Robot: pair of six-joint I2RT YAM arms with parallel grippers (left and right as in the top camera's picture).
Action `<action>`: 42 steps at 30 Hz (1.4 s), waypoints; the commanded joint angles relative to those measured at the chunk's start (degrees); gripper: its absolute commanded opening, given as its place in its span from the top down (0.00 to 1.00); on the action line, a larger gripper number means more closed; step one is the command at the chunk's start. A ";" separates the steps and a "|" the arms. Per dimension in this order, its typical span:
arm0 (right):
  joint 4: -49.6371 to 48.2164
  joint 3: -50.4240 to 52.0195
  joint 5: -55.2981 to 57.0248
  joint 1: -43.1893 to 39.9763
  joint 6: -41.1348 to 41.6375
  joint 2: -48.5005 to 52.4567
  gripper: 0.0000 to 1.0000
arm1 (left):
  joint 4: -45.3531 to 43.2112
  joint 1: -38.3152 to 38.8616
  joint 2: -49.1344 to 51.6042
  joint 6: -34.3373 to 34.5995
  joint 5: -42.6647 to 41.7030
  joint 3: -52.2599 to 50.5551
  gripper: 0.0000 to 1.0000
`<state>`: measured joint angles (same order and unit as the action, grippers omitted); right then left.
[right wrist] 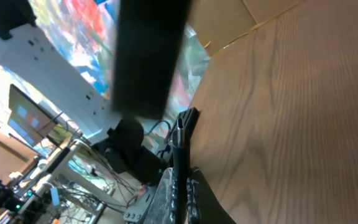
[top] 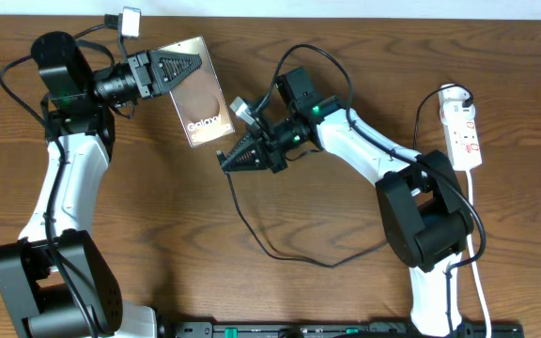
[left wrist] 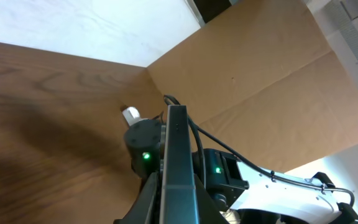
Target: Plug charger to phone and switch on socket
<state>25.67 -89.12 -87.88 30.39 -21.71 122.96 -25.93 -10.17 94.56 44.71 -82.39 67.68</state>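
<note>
The phone (top: 202, 94), brown-bronze with white lettering, hangs tilted above the table at the back. My left gripper (top: 193, 64) is shut on its left edge. In the left wrist view the phone (left wrist: 178, 155) shows edge-on between the jaws of that gripper (left wrist: 178, 202). My right gripper (top: 224, 161) is shut on the charger (top: 270, 252) near its black tip, just below the phone's lower end. In the right wrist view the charger (right wrist: 183, 134) sticks out of the gripper (right wrist: 182, 186), pointing at the blurred dark phone (right wrist: 148, 56). The white socket (top: 464, 130) lies at the far right.
The charger's slack loops over the table in front of the right arm. The socket's white cord (top: 477, 253) runs down the right side to the front edge. A black plug (top: 455, 95) sits in the socket's far end. A cardboard wall (left wrist: 247, 81) stands behind the table.
</note>
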 commanded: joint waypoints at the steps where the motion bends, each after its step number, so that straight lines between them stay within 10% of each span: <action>1: -4.07 -0.81 -1.64 0.31 10.40 -0.04 0.99 | -0.50 -0.02 -0.26 -0.79 -1.20 -0.09 0.93; 42: -14.80 -0.81 -1.64 1.07 23.91 -0.04 0.99 | -0.50 -0.02 -0.26 -6.58 0.09 -0.09 0.93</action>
<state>11.49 -89.14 -88.12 30.59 -0.82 122.96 -25.93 -10.17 94.56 38.87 -82.13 67.68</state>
